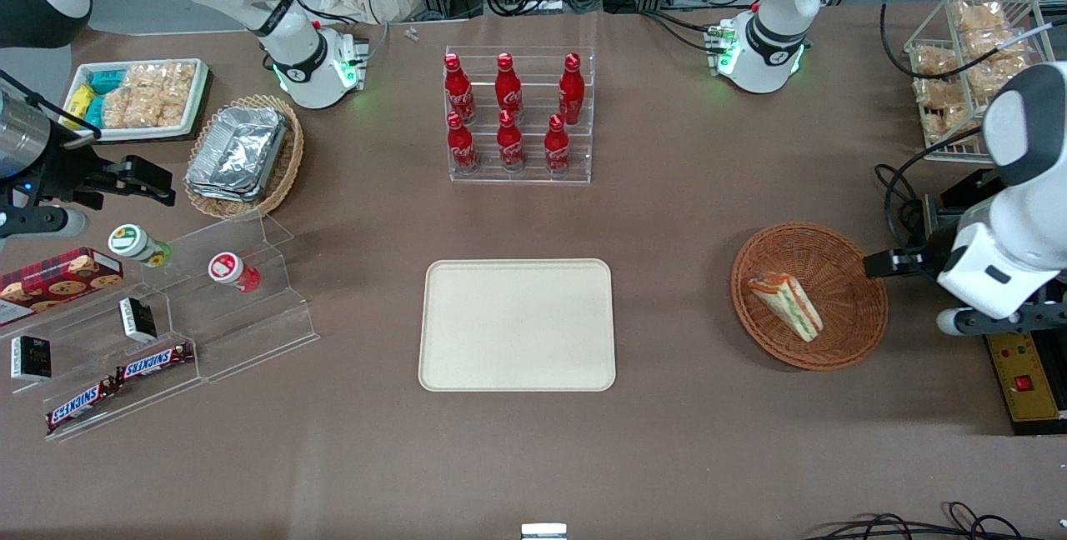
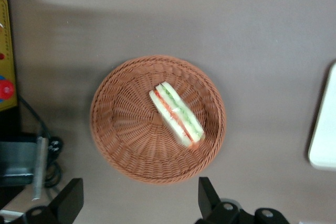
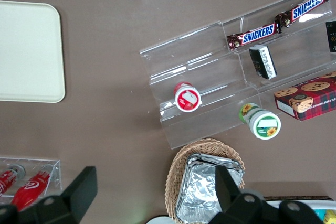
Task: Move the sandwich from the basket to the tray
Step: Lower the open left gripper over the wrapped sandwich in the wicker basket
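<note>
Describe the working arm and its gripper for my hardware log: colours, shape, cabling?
The left arm has glossy white rounded shells with a dark grey joint cap; black cables trail beside it. Its gripper, above the basket, has two black angular fingers, spread apart.

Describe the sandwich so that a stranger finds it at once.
Toward the working arm's end of the table sits a round reddish-brown basket; the open gripper hovers above its edge. The sandwich lies inside: a pale wedge with red and green filling, the basket's only content.

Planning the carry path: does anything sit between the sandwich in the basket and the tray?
Nothing visible: only bare table lies between the basket holding the sandwich and the tray. The open gripper hovers above the basket.
</note>
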`<control>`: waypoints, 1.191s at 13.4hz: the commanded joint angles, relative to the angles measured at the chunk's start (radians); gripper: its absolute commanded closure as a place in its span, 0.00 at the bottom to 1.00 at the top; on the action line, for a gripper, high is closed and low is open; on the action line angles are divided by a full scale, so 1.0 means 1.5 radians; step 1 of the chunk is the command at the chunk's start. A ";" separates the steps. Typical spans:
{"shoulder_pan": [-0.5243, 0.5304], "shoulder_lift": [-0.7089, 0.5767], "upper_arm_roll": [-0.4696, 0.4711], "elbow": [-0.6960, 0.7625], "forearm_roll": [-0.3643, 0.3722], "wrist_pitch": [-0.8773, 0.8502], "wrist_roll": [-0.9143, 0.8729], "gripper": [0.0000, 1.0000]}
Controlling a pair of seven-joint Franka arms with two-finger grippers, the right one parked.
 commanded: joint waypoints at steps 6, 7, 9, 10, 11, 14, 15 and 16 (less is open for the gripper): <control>-0.030 0.033 -0.002 -0.147 -0.001 0.176 -0.344 0.02; -0.030 0.047 -0.002 -0.161 -0.001 0.200 -0.368 0.02; -0.030 0.065 -0.002 -0.185 0.000 0.241 -0.391 0.02; -0.030 0.080 -0.002 -0.188 0.002 0.246 -0.400 0.02; -0.030 0.091 -0.002 -0.191 0.003 0.254 -0.404 0.02; -0.029 0.104 -0.001 -0.223 0.006 0.297 -0.406 0.03; -0.029 0.107 0.000 -0.230 0.006 0.312 -0.410 0.05; -0.028 0.117 0.001 -0.233 0.007 0.316 -0.416 0.09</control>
